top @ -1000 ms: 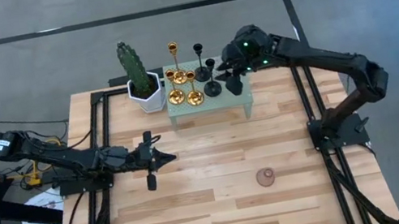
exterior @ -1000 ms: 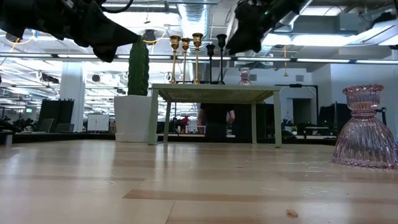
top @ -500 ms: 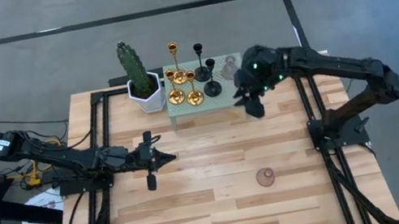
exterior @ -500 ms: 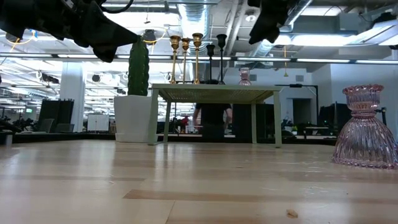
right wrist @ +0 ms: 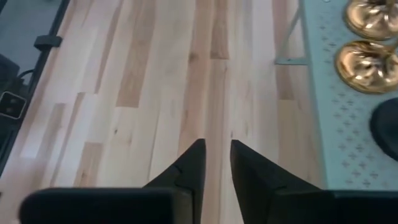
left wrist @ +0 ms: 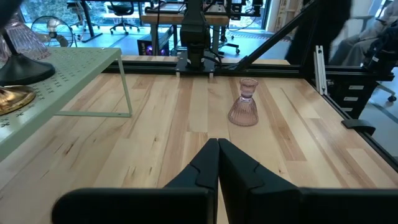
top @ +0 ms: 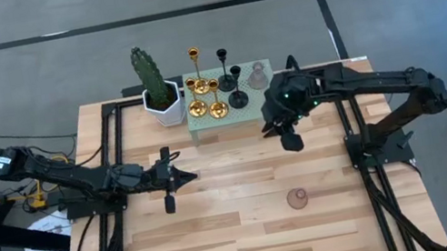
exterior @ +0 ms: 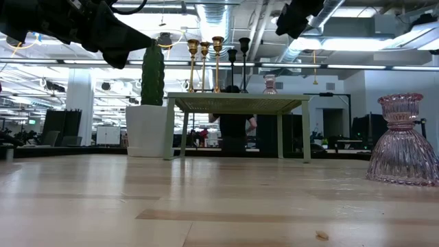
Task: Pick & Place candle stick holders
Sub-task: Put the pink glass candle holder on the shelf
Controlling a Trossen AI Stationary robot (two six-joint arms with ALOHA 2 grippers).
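Right wrist view: my right claw (right wrist: pixel 217 163) hangs empty, fingers a narrow gap apart, beside the green shelf (top: pixel 231 117). One pink holder (top: pixel 297 197) stands on the bench (top: pixel 225 236); swinging carelessly could probably topple the shelf's gold holders (top: pixel 202 97).

Low view: pink glass holder (exterior: pixel 401 140) stood near right on the worktop (exterior: pixel 206 206). Far off, a green stand (exterior: pixel 236 104) bore gold holders (exterior: pixel 206 65), black holders (exterior: pixel 238 65), one pink; cactus (exterior: pixel 152 74) at its left.
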